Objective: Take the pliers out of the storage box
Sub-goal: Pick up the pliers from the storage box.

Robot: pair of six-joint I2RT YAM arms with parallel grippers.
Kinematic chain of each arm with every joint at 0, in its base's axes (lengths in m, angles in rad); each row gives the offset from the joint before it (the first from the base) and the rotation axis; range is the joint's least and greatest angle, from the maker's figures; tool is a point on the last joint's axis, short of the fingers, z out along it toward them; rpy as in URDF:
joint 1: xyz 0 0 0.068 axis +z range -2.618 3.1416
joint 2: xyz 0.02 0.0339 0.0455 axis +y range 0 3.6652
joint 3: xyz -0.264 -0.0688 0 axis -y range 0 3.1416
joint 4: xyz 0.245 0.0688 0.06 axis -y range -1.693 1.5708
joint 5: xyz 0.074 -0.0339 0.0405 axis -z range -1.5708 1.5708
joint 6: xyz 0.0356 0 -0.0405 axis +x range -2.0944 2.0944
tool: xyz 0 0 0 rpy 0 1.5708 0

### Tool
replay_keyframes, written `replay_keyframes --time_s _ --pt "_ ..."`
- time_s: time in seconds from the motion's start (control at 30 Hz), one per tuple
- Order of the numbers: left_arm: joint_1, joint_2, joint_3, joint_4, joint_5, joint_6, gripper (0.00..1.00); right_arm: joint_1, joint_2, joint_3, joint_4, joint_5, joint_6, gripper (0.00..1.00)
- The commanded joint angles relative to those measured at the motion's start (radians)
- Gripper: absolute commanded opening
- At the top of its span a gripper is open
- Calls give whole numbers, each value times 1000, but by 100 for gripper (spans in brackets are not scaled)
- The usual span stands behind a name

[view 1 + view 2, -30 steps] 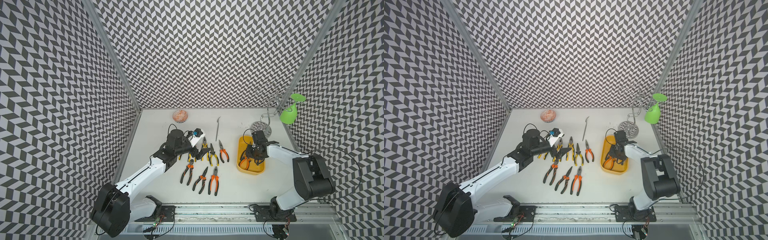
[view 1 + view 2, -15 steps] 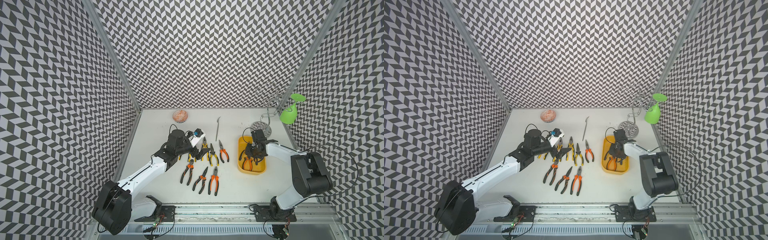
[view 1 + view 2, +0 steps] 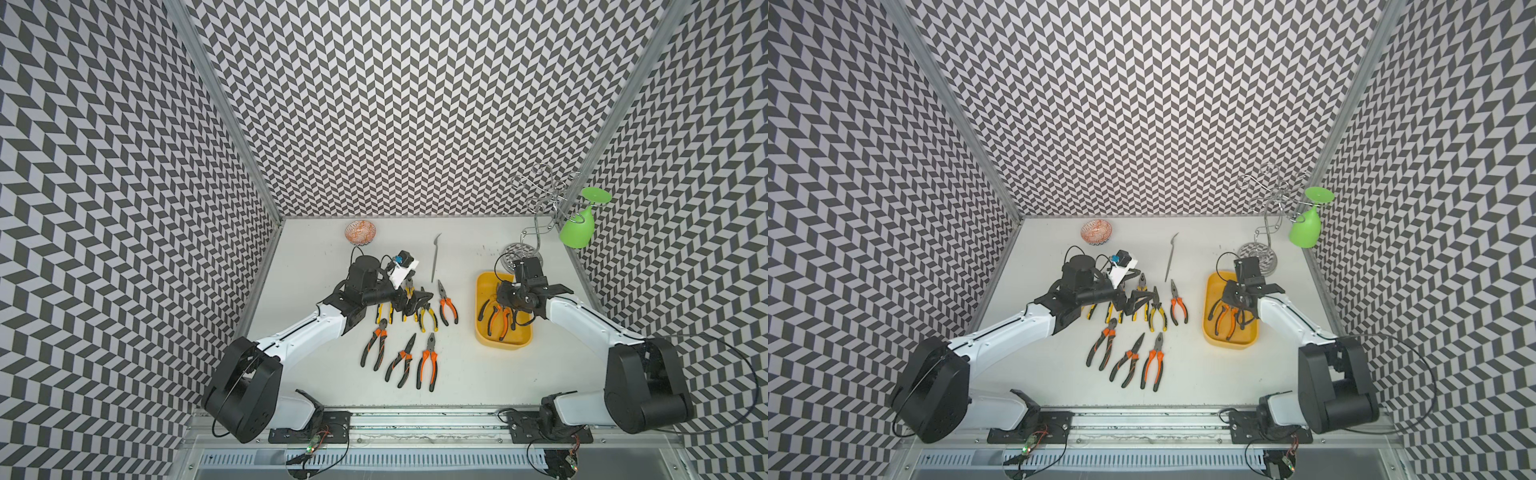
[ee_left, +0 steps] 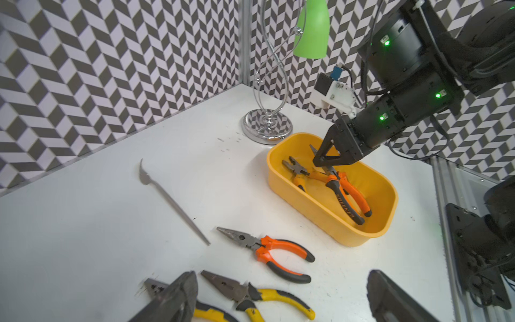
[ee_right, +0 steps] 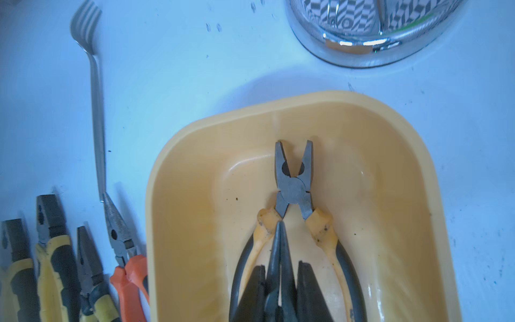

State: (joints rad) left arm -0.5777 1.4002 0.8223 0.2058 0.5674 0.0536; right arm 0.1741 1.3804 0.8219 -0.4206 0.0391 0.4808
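Right gripper [image 5: 281,269] clamped tight on the grey nose of the orange long-nosed pliers [image 4: 344,205], down inside the storage box [image 4: 312,213]. Its fingers [image 5: 250,292] run off the frame edge in the right wrist view, and that pair's handles are cut off there too. In both top views the wrist body covers the pinch. Can't tell whether the pair is lifted off the box floor. Under it lie the yellow-and-black pliers [image 5: 292,189], jaws slightly apart, handles half hidden by the fingers and nose. The box sits on the white table [image 3: 457,395] on the robot's right side, just in front of the chrome stand [image 3: 518,252], where a green cup [image 3: 577,227] hangs upside down. Left gripper [image 3: 415,302] spread wide, holding nothing, well above the back row of pliers [image 3: 428,318]. Its fingers [image 4: 175,301] are cut off at the frame edge in the left wrist view. In both top views it hides some plier heads, so the count is shaky: seemingly four yellow-handled pairs plus a second orange long-nosed pair [image 3: 446,301]. The front row [image 3: 401,361] is three orange-and-black pairs, lying apart, all plain to see. Grey fork [image 5: 96,97] lies beyond the back row; tines show only in the right wrist view, elsewhere just a thin sliver. Orange patterned bowl [image 3: 360,231] near the back wall, well apart from everything.
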Motion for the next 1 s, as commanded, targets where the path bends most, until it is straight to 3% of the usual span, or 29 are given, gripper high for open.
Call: replay_keyframes --time_s 0.0,0.37,0.77,0.97 --pt "-46 41 50 89 48 -47 98 -1 -61 40 37 14 -11 0" --pt "-168 236 188 280 -11 -354 98 -1 -229 85 120 -75 -18 0" --pt "-265 448 417 279 7 -403 94 -1 -333 67 264 -212 90 0" --pt "-284 536 523 256 -4 -442 79 -1 -357 46 331 -243 111 0"
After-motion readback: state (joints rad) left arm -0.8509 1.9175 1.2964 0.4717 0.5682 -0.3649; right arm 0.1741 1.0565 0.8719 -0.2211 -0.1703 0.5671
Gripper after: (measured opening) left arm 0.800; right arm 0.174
